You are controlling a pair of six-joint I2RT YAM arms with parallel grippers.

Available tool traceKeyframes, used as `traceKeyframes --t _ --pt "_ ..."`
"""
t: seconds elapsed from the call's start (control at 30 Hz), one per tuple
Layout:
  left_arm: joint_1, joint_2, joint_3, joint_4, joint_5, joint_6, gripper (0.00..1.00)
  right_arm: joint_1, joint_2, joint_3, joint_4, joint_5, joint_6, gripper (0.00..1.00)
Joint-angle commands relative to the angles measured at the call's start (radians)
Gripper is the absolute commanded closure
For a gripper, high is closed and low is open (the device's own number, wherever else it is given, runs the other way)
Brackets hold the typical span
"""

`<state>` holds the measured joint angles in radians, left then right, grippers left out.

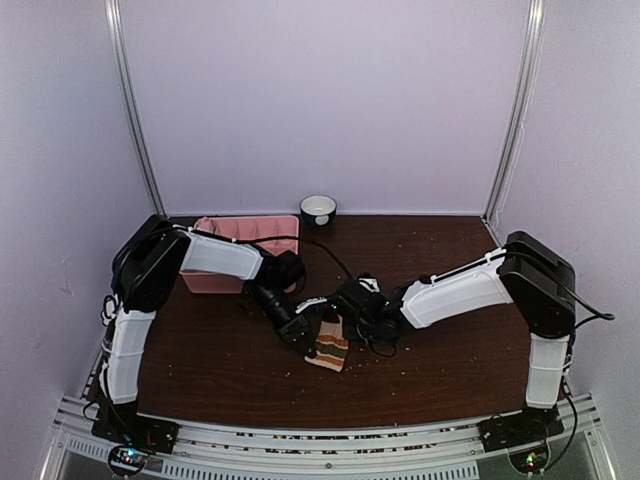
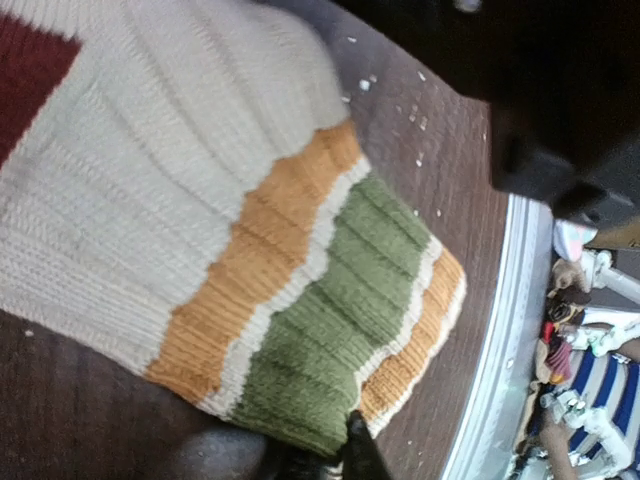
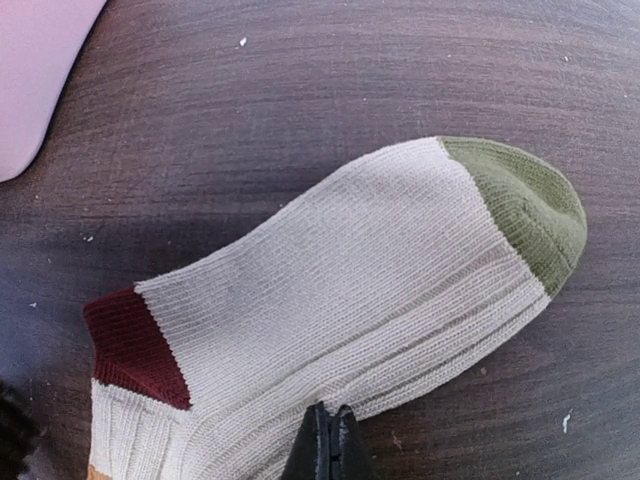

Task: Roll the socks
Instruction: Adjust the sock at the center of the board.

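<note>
One tan sock [image 1: 329,346] lies flat on the dark table between my two grippers. It has a maroon heel, a green toe and orange and green cuff stripes. In the left wrist view the striped cuff [image 2: 330,300] fills the frame. My left gripper [image 2: 330,455] is closed on the cuff's green edge. In the right wrist view the sock's foot [image 3: 330,270] lies flat. My right gripper [image 3: 330,418] has its fingers pressed together, pinching the sock's near side edge. In the top view the left gripper [image 1: 303,330] and right gripper [image 1: 352,318] flank the sock. The pink sock is out of view.
A pink divided tray [image 1: 246,229] stands at the back left behind the left arm; its corner shows in the right wrist view [image 3: 30,70]. A small dark bowl with a white inside [image 1: 318,208] sits at the back wall. Crumbs dot the table.
</note>
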<state>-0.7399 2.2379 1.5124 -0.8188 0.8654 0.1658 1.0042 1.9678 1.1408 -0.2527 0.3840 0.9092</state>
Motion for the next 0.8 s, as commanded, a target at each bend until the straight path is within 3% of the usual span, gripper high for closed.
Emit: traceKeyframes --t 0.0,0.13,0.17,0.23,0.3,0.37,0.47,0.57,0.7,0.77 --pt "-0.004 0.033 0.046 -0.007 -0.049 -0.030 0.99 0.007 -0.023 -0.063 -0.074 -0.024 -0.014 1.00" --pt "-0.001 -0.007 0.056 -0.054 0.005 -0.013 1.00 0.007 -0.117 -0.106 0.001 -0.007 -0.065 1.00" --pt "0.001 -0.022 0.055 -0.063 0.034 -0.013 1.00 0.007 -0.146 -0.120 0.023 0.000 -0.082 0.96" --pt "0.013 -0.050 0.052 -0.078 0.121 -0.029 1.00 0.007 -0.212 -0.158 0.088 0.003 -0.124 0.78" --pt "0.022 -0.068 0.054 -0.084 0.210 -0.058 1.00 0.005 -0.300 -0.229 0.175 -0.014 -0.149 0.47" --pt "0.029 -0.079 0.067 -0.091 0.268 -0.080 1.00 0.006 -0.377 -0.295 0.251 -0.030 -0.159 0.35" --pt "0.033 -0.081 0.093 -0.097 0.325 -0.118 1.00 0.005 -0.494 -0.419 0.370 -0.082 -0.163 0.30" --pt "0.033 -0.081 0.112 -0.095 0.374 -0.156 1.00 0.004 -0.582 -0.557 0.564 -0.240 -0.156 0.28" --pt "0.039 -0.083 0.117 -0.048 0.403 -0.217 1.00 0.011 -0.605 -0.673 0.804 -0.482 -0.106 0.26" --pt "0.040 -0.080 0.113 -0.031 0.407 -0.235 1.00 0.027 -0.582 -0.681 0.833 -0.537 -0.096 0.26"
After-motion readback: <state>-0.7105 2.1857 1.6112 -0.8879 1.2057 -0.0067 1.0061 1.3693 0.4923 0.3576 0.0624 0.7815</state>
